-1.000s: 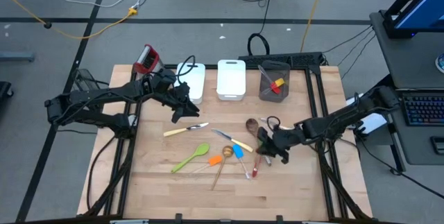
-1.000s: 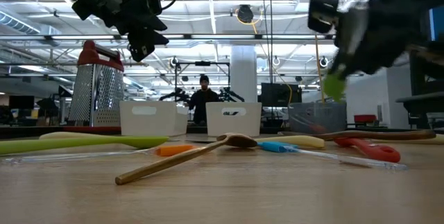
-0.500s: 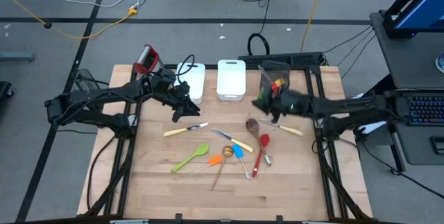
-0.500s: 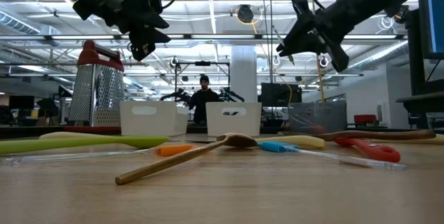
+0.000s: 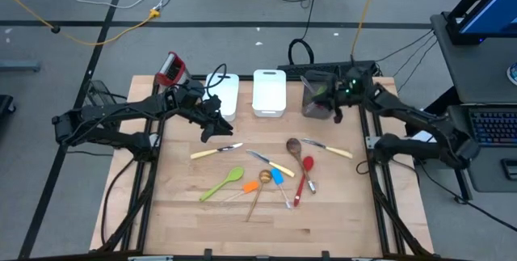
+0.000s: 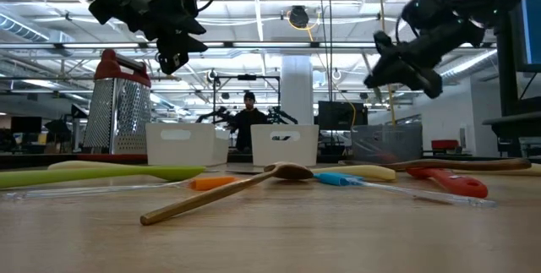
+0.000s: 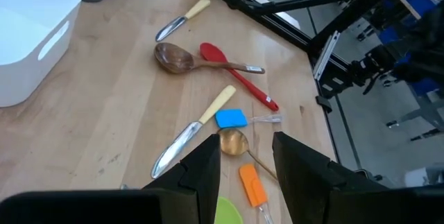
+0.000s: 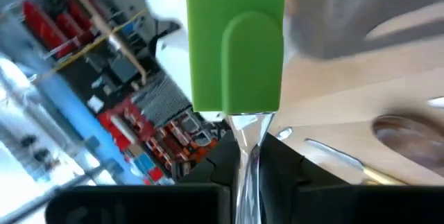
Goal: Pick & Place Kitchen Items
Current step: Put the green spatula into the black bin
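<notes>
My right gripper (image 5: 334,93) hangs above the grey cup (image 5: 319,99) at the table's far right. It is shut on a green spatula (image 8: 236,44) with a clear handle. My left gripper (image 5: 215,121) is open and empty, in the air above the table's left half, near the white bins. On the table lie a cream-handled knife (image 5: 216,151), a green spoon (image 5: 224,183), an orange spatula (image 5: 250,187), a blue spatula (image 5: 277,177), wooden spoons (image 5: 295,147), a red spoon (image 5: 304,175) and another knife (image 5: 329,149). My right gripper pinches the spatula's clear handle (image 8: 245,132) between its two fingers, just behind the green blade. The blade sticks out past the fingertips. The spatula is lifted clear of the table.
Two white bins (image 5: 269,91) (image 5: 225,93) stand at the far edge, with a metal grater with a red top (image 5: 170,69) to their left. The grey cup holds red and yellow pieces. Bare wood lies along the table's near edge (image 5: 258,229).
My right gripper has carried the green spatula up from the utensils at the table's middle right and toward the far edge, ending over the grey cup. My left gripper has kept still.
</notes>
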Available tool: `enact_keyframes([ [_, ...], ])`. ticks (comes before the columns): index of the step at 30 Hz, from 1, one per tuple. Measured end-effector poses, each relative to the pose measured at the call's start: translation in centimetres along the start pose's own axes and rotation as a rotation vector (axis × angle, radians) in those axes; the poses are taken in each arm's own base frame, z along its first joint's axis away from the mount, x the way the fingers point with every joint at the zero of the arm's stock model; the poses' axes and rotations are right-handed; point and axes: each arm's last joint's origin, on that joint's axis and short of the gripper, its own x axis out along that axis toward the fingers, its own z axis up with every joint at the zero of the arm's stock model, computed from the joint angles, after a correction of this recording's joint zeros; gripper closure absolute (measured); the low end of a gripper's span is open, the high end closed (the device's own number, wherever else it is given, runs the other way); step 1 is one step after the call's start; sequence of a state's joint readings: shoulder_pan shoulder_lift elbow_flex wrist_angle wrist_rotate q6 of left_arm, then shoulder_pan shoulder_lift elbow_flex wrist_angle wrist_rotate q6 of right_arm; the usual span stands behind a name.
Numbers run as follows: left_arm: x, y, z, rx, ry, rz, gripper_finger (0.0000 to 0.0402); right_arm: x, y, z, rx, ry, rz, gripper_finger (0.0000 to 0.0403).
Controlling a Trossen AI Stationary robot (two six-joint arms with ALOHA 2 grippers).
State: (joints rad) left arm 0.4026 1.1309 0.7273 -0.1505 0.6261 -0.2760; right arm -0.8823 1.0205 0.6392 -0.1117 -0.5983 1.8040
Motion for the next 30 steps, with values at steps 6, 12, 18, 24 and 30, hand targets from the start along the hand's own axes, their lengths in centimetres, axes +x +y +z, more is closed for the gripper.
enact_keyframes([
  [6,0.0,-0.1,0.4,0.001,-0.037,-0.002,0.0266,-0.7,0.2,2.9,0.06,0.014,0.005,0.0375],
  [12,0.0,-0.1,0.5,-0.016,-0.045,-0.004,0.0266,0.5,0.4,4.1,0.061,0.107,-0.001,0.0374],
  [18,0.0,-0.1,0.5,-0.021,-0.045,-0.005,0.0266,1.5,-0.4,5.6,0.086,0.119,-0.055,0.0374],
  [24,0.0,-0.1,0.5,-0.024,-0.044,-0.004,0.0266,1.6,-0.6,6.4,0.077,0.1,-0.058,0.0374],
  [30,0.0,-0.1,0.5,-0.025,-0.05,0.015,0.0266,1.5,-0.6,6.5,0.072,0.093,-0.056,0.0369],
])
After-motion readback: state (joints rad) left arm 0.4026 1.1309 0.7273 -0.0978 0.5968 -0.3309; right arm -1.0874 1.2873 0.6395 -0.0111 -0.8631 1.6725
